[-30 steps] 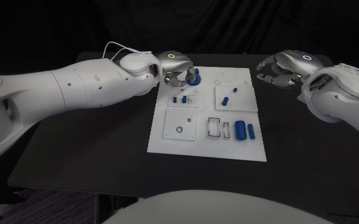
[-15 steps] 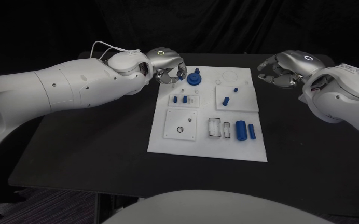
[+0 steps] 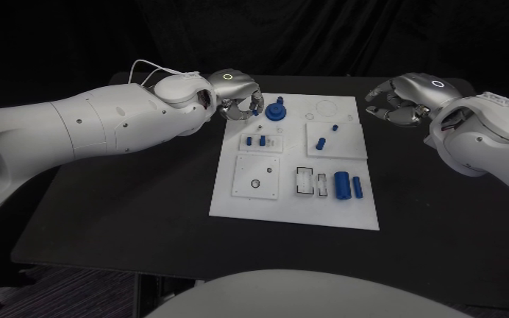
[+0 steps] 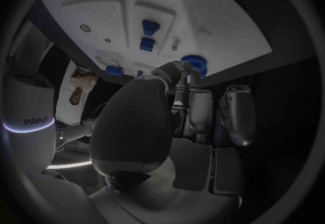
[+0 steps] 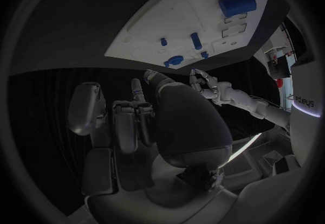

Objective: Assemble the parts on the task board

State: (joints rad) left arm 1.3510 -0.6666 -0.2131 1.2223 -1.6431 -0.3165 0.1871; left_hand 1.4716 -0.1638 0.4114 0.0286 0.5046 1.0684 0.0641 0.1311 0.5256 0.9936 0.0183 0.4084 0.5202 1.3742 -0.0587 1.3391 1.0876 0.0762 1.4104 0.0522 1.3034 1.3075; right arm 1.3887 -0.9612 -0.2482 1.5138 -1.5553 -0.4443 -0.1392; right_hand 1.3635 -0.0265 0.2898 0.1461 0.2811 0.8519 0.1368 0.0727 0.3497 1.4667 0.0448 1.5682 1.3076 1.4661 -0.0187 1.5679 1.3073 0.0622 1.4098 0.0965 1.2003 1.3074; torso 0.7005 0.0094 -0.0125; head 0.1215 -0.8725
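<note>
Left hand point(image 3: 240, 102) holding a small blue peg, fingers curled; right hand point(image 3: 398, 104) empty, fingers curled. Blue knob point(image 3: 276, 110): small, rigid, slick; pinch your grip at stem.

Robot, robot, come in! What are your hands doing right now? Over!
Left hand holding a small blue peg, beside the task board, close to the round blue part. Right hand empty, fingers curled, off the board. Nothing in the way.

One white task board point(image 3: 242, 205) lies on one black table point(image 3: 127, 215). On the board are about seven blue parts: one round gear-like piece point(image 3: 276, 112) at the far left, two small pegs point(image 3: 256, 140) nearer, two small pegs point(image 3: 321, 142) to the right, and two upright cylinders, one large point(image 3: 340, 184) and one slim point(image 3: 357, 186), at the near right. Two silver hands point(image 3: 240, 101) flank the board.
</note>
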